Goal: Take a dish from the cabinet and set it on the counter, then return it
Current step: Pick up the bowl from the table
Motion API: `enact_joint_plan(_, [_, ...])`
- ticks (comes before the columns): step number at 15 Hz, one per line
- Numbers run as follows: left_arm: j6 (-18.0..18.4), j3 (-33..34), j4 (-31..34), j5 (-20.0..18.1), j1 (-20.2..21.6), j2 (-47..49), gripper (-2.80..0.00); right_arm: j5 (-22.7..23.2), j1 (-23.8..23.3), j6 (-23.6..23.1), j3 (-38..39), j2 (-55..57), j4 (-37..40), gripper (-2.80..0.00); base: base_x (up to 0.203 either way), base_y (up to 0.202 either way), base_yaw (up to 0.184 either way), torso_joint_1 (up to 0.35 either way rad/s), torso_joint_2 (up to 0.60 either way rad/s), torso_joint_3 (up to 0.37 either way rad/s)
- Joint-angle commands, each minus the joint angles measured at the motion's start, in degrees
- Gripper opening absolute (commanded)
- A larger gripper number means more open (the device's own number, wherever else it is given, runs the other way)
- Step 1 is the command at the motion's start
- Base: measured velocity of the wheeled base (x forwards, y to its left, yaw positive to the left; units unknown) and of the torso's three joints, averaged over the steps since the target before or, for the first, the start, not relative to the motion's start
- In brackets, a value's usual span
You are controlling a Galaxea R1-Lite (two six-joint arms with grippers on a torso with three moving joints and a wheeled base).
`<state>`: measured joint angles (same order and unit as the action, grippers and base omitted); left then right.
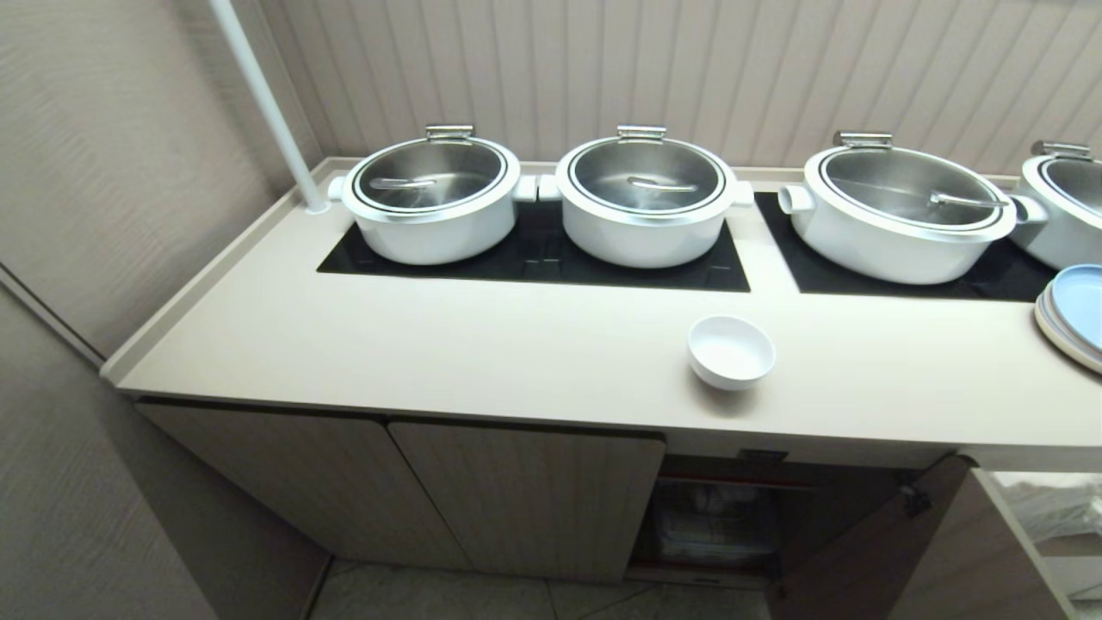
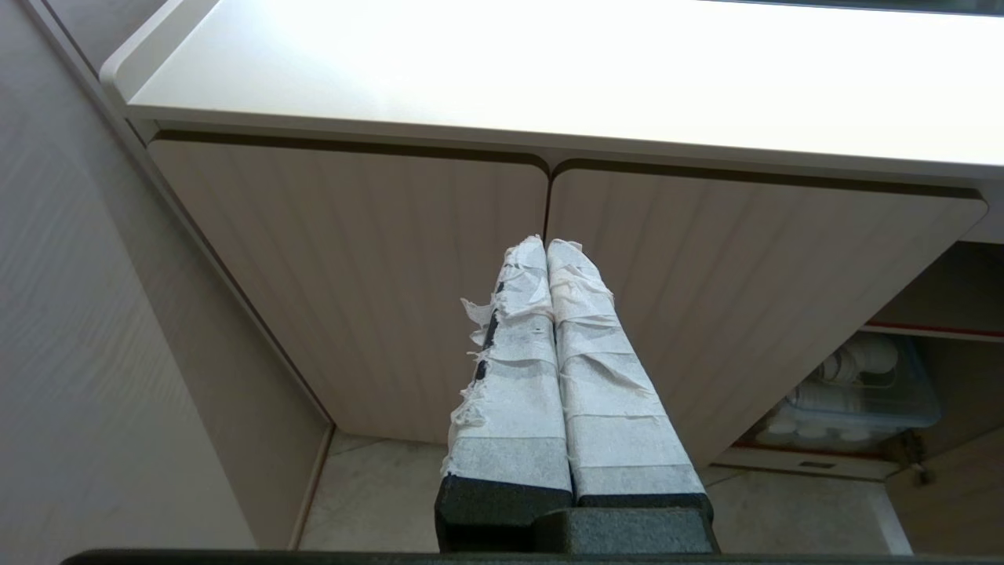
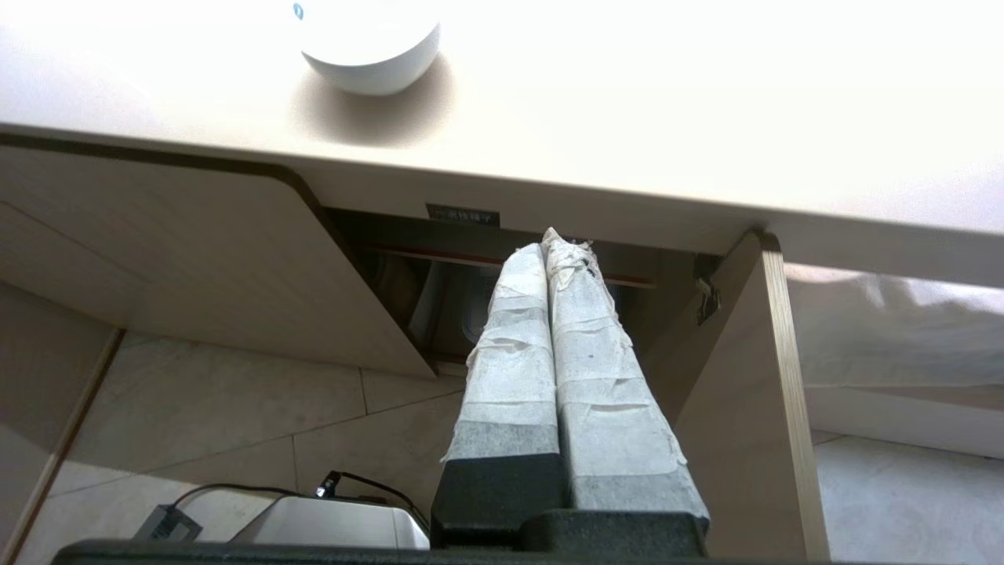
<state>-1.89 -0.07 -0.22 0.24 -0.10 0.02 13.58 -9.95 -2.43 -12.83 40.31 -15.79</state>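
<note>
The dish [image 1: 731,350], a small white bowl, stands upright on the cream counter [image 1: 482,344] near its front edge; the right wrist view shows it [image 3: 371,55] from the front. Under it the beige cabinet [image 1: 525,499] has one door swung open [image 1: 869,551], showing a dark compartment [image 1: 715,521] with a red-edged shelf and a black label [image 3: 463,214]. My right gripper [image 3: 555,242] is shut and empty, low in front of that opening. My left gripper [image 2: 547,245] is shut and empty, pointing at the closed fluted doors [image 2: 353,282]. Neither arm shows in the head view.
Several large white pots with glass lids [image 1: 432,200] sit on black glass panels [image 1: 534,258] at the back of the counter. Pale-blue plates [image 1: 1076,310] are stacked at the right edge. A clear box of white cups [image 2: 855,392] sits inside the cabinet. A white pole [image 1: 267,103] rises at the back left.
</note>
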Motion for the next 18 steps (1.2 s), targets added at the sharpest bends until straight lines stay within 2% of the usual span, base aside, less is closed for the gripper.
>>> enact_joint_plan(1, [-0.04, 0.07, -0.04, 0.02, 0.01, -0.02, -2.8, 0.71, -0.88, -0.72, -5.42, 9.81, -0.27, -2.8, 0.0, 0.0, 0.0, 0.0, 0.0, 0.0])
enact_joint_plan(3, [-0.04, -0.01, -0.04, 0.02, 0.01, -0.02, -2.8, 1.01, -0.97, -2.22, -10.34, 14.07, -0.03, -2.8, 0.0, 0.0, 0.0, 0.0, 0.0, 0.0])
enact_joint_plan(7, [-0.04, 0.06, -0.04, 0.03, 0.01, -0.02, -2.8, 1.26, 0.77, -5.42, -15.09, 22.82, -0.32, -2.8, 0.0, 0.0, 0.0, 0.0, 0.0, 0.0])
enact_joint_plan(14, [-0.04, 0.07, -0.04, 0.02, 0.01, -0.02, -2.8, 1.36, 11.2, -5.76, -31.03, 43.88, -3.12, -2.8, 0.0, 0.0, 0.0, 0.0, 0.0, 0.0])
enact_joint_plan(16, [-0.04, 0.07, -0.04, 0.02, 0.01, -0.02, -2.8, 1.28, 13.46, -5.54, -36.31, 48.85, -1.77, -2.8, 0.0, 0.0, 0.0, 0.0, 0.0, 0.0])
enact_joint_plan(18, [-0.04, 0.03, -0.04, 0.02, 0.01, -0.02, -2.8, 1.08, 15.57, -5.48, -42.76, 52.36, 2.84, -2.8, 0.0, 0.0, 0.0, 0.0, 0.0, 0.0])
